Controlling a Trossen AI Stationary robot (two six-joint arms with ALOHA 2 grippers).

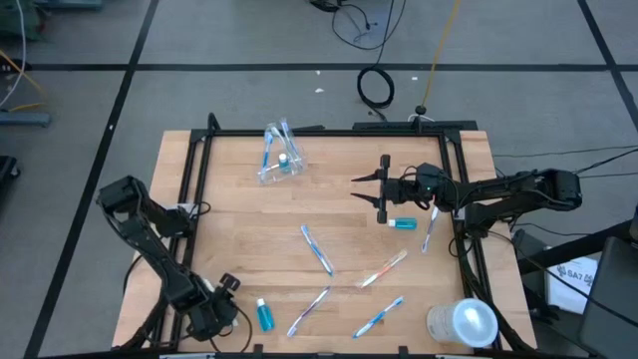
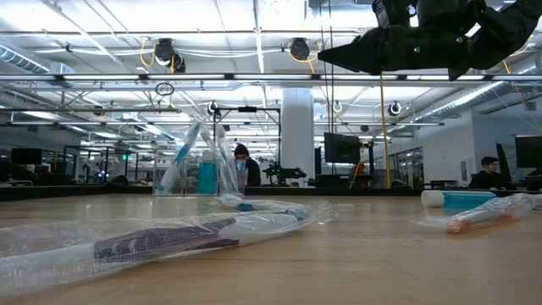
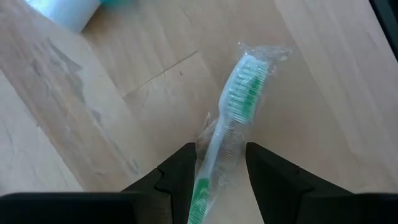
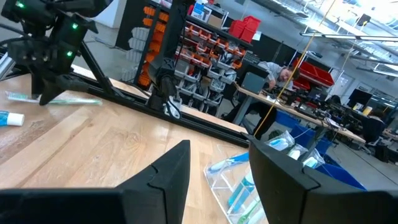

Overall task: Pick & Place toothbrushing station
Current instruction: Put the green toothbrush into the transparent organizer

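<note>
Left claw (image 3: 214, 177) sits low over the near-left corner of the wooden surface (image 1: 229, 214), fingers parted, straddling a wrapped green-bristled toothbrush (image 3: 239, 106) that lies flat between them; nothing is gripped yet. Right claw (image 1: 371, 189) hangs in the air to the right of the clear cup (image 1: 282, 165), fingers also apart and empty, pointing toward that cup.

The cup stands at the far side of the surface with a few toothbrushes and a teal toothpaste tube already inside. Other wrapped toothbrushes (image 1: 317, 249) lie scattered nearer than the cup, one toothpaste tube (image 1: 403, 223) lies just below the right claw, and another (image 1: 263, 315) lies beside the left claw.

The step in hand looks like a pick of the toothbrush under the left claw. Next would be closing on its thin handle, squarely, since the slippery wrapper could let it slide, then carrying it over to the cup.
</note>
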